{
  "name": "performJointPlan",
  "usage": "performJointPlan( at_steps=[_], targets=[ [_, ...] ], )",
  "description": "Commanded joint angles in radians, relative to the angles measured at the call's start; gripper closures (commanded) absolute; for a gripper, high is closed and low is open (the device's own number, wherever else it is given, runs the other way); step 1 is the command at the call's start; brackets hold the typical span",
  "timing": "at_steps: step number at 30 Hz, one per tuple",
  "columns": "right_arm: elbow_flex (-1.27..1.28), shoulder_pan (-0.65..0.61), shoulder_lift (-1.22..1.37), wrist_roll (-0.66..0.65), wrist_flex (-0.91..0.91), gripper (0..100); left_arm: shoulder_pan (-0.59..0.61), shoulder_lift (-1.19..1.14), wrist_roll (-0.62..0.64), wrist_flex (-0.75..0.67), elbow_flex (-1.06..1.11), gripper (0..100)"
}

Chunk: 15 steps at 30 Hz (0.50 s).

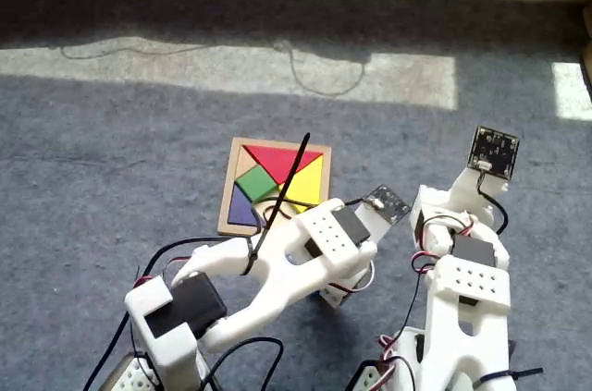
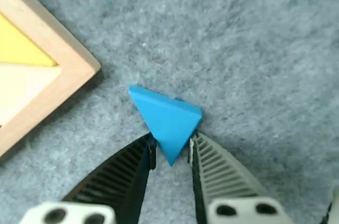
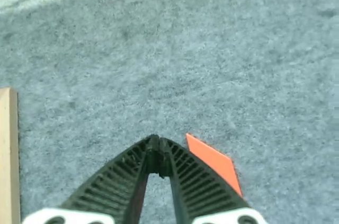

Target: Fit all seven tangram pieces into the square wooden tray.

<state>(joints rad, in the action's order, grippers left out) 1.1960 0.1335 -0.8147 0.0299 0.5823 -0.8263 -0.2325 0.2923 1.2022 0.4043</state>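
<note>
High view: the square wooden tray [image 1: 225,201] lay on the grey carpet [image 1: 111,151] holding red [image 1: 277,160], green [image 1: 256,183], yellow [image 1: 310,186] and purple [image 1: 240,211] pieces, with the left arm [image 1: 277,271] over its near right corner and the right arm [image 1: 467,271] well apart. Left wrist view: the left pincer [image 2: 170,150] was closed on one corner of the blue triangle [image 2: 167,118], which lay on the carpet just beside the tray's corner. Right wrist view: the right pincer [image 3: 158,142] was closed and empty, fingertips together, with an orange piece [image 3: 214,163] on the carpet just beside one finger.
</note>
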Motion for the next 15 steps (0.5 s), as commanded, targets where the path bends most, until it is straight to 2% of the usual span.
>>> performJointPlan(
  at_steps=[1,8,15],
  targets=[
    [-0.013,-0.008,-0.024,-0.002,-0.021,98.8,0.016,0.007,-0.014,0.017,-0.018,89],
    [-0.015,-0.008,-0.024,-0.002,-0.021,98.8,0.024,0.159,-0.018,-0.012,0.077,94],
    [-0.016,-0.016,-0.024,-0.003,-0.021,98.8,0.124,0.334,-0.061,-0.048,0.168,94]
  ],
)
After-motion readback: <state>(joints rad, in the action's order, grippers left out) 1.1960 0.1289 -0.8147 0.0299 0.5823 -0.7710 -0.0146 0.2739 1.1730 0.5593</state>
